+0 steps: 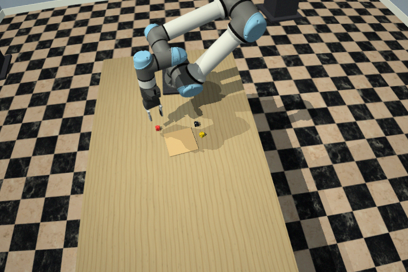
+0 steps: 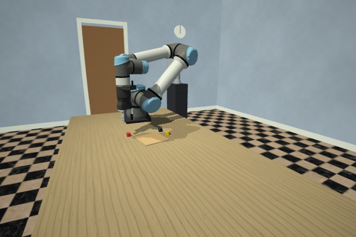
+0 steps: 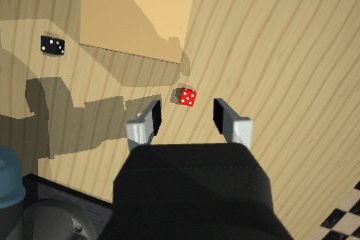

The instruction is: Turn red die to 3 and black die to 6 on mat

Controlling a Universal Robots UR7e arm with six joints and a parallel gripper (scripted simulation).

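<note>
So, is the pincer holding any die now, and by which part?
Nothing is held: the pincer is open above the table, the red die apart from it.

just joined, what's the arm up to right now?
The arm's tool hangs open and empty above the small red die, which lies on the wooden table just off the tan square mat. The black die and yellow die also lie on the table beside the mat, not on it. No die has been picked up or placed yet.
</note>
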